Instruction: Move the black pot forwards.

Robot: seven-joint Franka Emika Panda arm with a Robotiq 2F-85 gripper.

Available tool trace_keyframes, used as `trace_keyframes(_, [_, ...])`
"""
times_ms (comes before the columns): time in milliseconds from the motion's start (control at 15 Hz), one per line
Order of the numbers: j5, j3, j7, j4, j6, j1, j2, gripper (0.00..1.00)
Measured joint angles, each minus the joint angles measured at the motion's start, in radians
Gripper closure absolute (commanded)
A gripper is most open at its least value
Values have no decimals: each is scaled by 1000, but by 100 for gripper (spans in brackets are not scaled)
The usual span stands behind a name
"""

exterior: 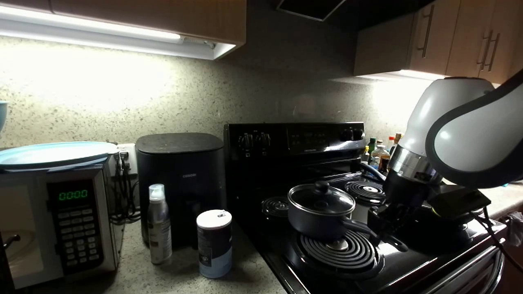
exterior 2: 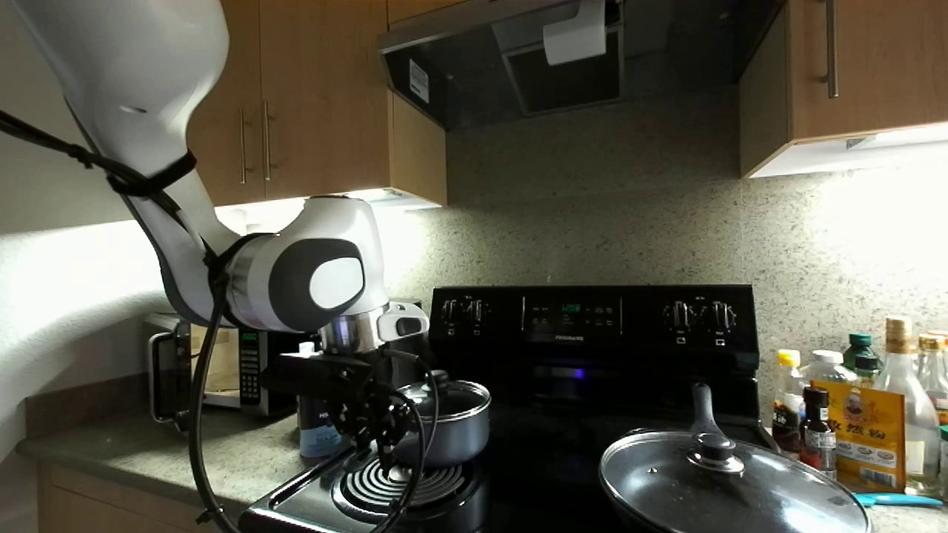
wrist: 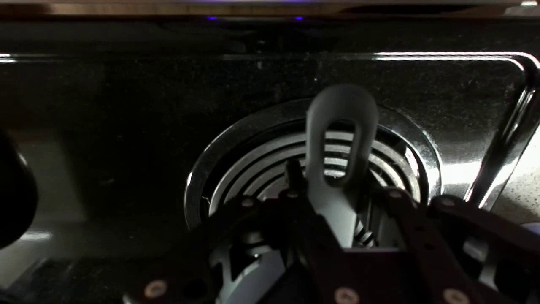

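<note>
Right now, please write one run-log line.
gripper: closed on pot handle; black pot: lid on; handle: above coil burner; pot lifted: unclear

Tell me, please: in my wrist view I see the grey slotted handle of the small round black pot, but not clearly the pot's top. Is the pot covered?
Observer: Yes, a transparent lid with a round black knob covers the pot in both exterior views.
Operator: What do you see between the pot and the black control panel?
Observer: In an exterior view, part of a dark spiral coil burner shows there.
</note>
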Motion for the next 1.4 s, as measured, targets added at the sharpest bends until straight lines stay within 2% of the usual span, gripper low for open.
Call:
trace_keyframes(67, [0,3,1,0,2,0,2,90])
trace_keyframes(333, [2,0,1,5,-26,1,3,90])
trace_keyframes(800, [111,-11,0,6,-331,43,-49,90])
trace_keyframes(867, [113,-10,11,-2,-352,43,-63,68])
trace_keyframes(1200, [111,-1,66,7,-368,40,-85,68])
trace_keyframes(1267, [111,-1,67,7,-369,40,-85,90])
trace_keyframes(1400, [113,-1,66,8,-369,42,-85,90])
